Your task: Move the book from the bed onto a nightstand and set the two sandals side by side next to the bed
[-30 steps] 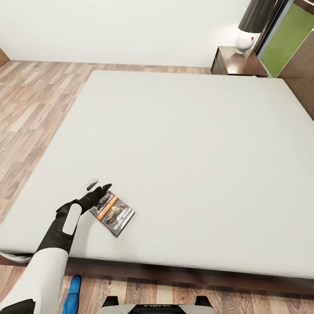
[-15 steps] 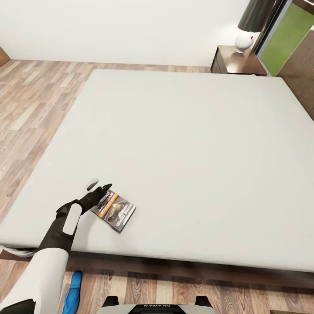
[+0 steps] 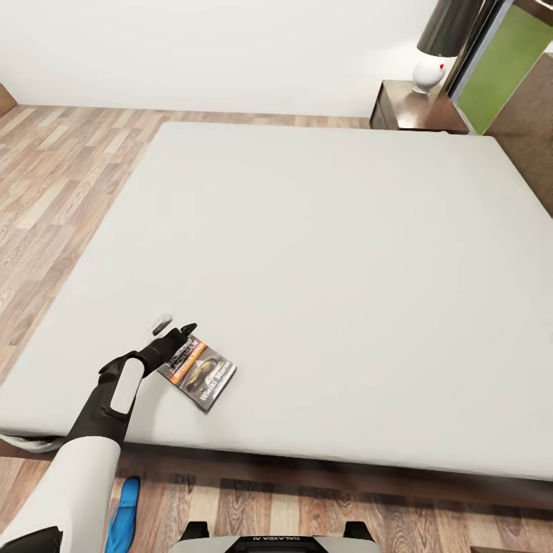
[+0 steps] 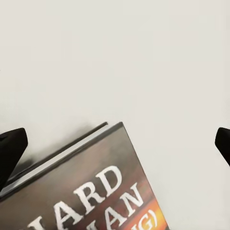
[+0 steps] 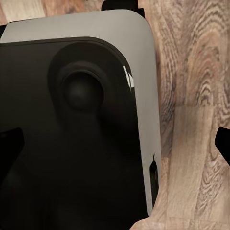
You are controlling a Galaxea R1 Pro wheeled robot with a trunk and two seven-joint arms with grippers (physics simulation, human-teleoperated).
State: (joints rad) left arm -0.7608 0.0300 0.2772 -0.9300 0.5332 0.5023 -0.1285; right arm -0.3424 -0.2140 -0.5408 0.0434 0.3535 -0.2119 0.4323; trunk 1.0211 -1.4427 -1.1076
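The book [image 3: 198, 372], dark with an orange band, lies flat on the pale mattress of the bed [image 3: 322, 261] near its front left corner. My left gripper [image 3: 173, 328] is open and low over the book's far corner. In the left wrist view the book [image 4: 91, 191] shows its "Richard Bachman" lettering, and the left gripper [image 4: 116, 146] has one dark fingertip [image 4: 10, 146] at each side of the corner. One blue sandal [image 3: 124, 513] lies on the floor by the bed's front edge, partly behind my left arm. The nightstand [image 3: 418, 114] stands at the far right corner. My right gripper [image 5: 115, 143] is open over the robot's own base.
A white lamp with a dark shade [image 3: 432, 71] stands on the nightstand. A black-framed window [image 3: 507, 69] with green grass is beyond it. Wood-plank floor [image 3: 54, 184] runs along the bed's left side. The dark bed frame [image 3: 322, 480] edges the front.
The whole picture has shifted slightly, so the camera moved. The book's angle is the same beside the gripper. My left arm holds nearly the same place.
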